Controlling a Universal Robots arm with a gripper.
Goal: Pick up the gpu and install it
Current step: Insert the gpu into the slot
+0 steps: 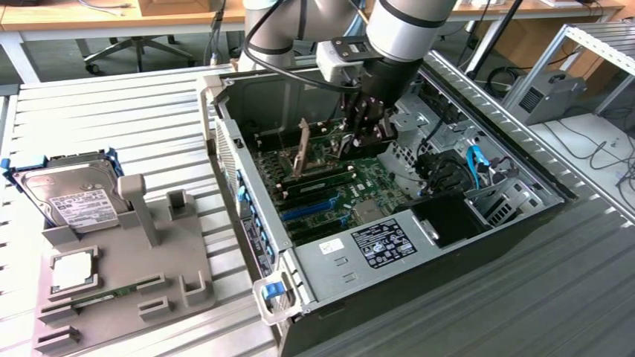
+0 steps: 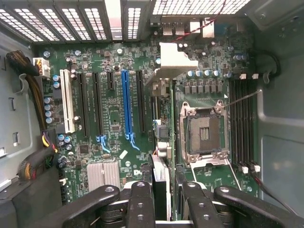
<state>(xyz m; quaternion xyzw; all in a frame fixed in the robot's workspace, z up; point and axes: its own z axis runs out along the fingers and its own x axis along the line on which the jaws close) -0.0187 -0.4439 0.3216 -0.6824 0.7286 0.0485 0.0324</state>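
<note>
Green-edged, dark-faced gpu (image 2: 161, 142) with silver bracket stands on edge, clamped in the claw (image 2: 164, 192).

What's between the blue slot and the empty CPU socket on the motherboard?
The gpu, held edge-on in the gripper, beside a black slot; the wrist view shows it.

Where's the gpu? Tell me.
In the wrist view, the gpu stands edge-on in the tool, above the motherboard, between a black slot and the CPU socket.

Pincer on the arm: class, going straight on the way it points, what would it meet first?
Likely the green motherboard, around its black slots; the thin dark gpu card gripped in the pincer would touch first. Depth is unclear.
</note>
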